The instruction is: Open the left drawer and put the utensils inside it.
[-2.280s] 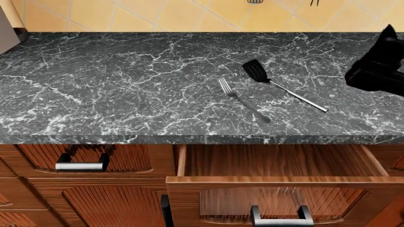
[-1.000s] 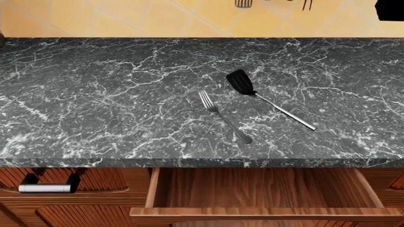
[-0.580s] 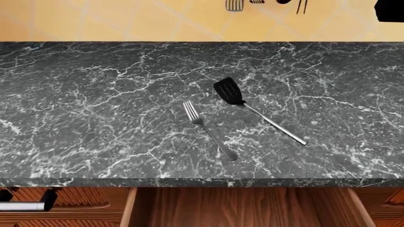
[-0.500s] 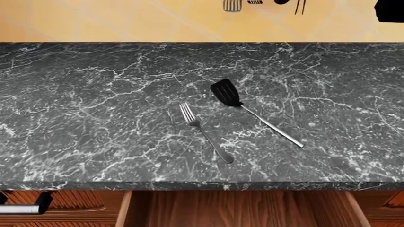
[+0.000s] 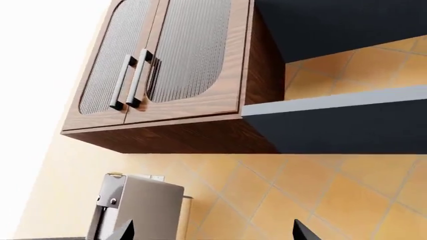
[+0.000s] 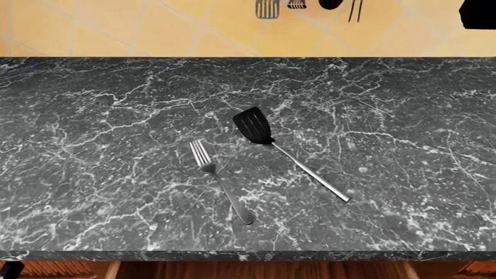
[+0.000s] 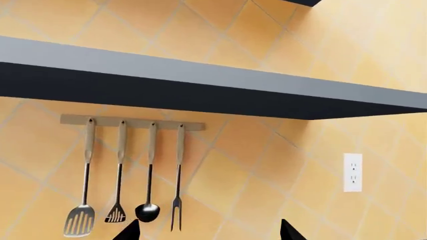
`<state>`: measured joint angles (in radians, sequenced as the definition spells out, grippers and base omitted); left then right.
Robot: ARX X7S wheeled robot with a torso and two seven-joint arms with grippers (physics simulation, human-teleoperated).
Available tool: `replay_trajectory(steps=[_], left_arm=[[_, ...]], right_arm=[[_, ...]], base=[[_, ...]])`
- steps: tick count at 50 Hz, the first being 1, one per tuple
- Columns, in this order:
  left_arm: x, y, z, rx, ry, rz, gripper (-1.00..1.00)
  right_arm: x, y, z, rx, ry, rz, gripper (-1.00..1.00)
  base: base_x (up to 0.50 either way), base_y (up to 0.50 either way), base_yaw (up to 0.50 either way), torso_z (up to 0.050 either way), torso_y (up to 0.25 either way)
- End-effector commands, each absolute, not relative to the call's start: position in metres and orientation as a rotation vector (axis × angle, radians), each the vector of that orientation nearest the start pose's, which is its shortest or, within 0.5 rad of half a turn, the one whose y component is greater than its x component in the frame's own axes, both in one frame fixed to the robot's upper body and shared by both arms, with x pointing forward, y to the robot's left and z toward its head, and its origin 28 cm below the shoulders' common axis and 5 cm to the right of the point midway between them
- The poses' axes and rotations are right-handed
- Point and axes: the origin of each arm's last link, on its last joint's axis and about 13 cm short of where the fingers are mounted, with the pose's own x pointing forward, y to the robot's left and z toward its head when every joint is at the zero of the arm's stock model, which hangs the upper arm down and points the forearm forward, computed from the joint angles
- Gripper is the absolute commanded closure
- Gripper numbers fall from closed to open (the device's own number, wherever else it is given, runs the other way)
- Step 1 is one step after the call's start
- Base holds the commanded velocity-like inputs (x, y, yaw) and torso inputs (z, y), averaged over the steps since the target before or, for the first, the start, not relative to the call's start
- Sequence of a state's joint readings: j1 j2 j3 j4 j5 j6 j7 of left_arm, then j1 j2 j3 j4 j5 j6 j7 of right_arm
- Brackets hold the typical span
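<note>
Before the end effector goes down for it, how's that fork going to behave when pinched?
The fork looks like rigid metal, so probably no flex. It lies flat on the polished marble counter, so it may skid rather than lift. Its thin, smooth handle looks slippery.

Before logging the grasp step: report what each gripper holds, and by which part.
Nothing is held. The fork and the spatula lie loose on the countertop; both wrist views show spread fingertips with nothing between them.

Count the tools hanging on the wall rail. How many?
4, side by side on the rail under the shelf: a slotted turner, a small spatula, a ladle, and a two-pronged fork. None looks hidden.
</note>
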<state>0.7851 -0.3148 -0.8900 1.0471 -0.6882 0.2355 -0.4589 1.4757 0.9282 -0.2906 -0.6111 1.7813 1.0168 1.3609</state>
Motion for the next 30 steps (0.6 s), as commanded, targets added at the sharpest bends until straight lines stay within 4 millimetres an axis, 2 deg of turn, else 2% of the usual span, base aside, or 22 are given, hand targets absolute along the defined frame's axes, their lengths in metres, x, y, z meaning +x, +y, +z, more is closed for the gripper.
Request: replay_trajectory(steps=[1, 13, 22, 28, 30], left_arm=[[0.0418, 0.3114, 0.2067, 0.067, -0.727, 0.566, -1.00], [0.0420, 0.3113, 0.2065, 0.069, -0.726, 0.567, -1.00], [0.0425, 0.3110, 0.2065, 0.067, -0.726, 0.567, -1.00], [0.0411, 0.3116, 0.2068, 0.068, -0.729, 0.569, -1.00], [0.0407, 0.3118, 0.2069, 0.069, -0.730, 0.570, -1.00]], right_arm=[[0.1734, -0.1466, 0.3707, -0.109, -0.404, -0.261, -1.00], [0.1740, -0.1477, 0.3691, -0.108, -0.403, -0.262, -1.00], [0.1735, -0.1482, 0.3703, -0.096, -0.404, -0.256, -1.00], [0.1783, -0.1464, 0.3653, -0.090, -0.318, -0.204, -1.00], [0.1803, -0.1462, 0.3638, -0.045, -0.257, -0.139, -1.00]], base=[[0.13, -0.16, 0.00, 0.000, 0.000], [0.14, -0.15, 0.00, 0.000, 0.000], [0.00, 0.00, 0.00, 0.000, 0.000], [0.00, 0.00, 0.00, 0.000, 0.000], [0.00, 0.00, 0.00, 0.000, 0.000]])
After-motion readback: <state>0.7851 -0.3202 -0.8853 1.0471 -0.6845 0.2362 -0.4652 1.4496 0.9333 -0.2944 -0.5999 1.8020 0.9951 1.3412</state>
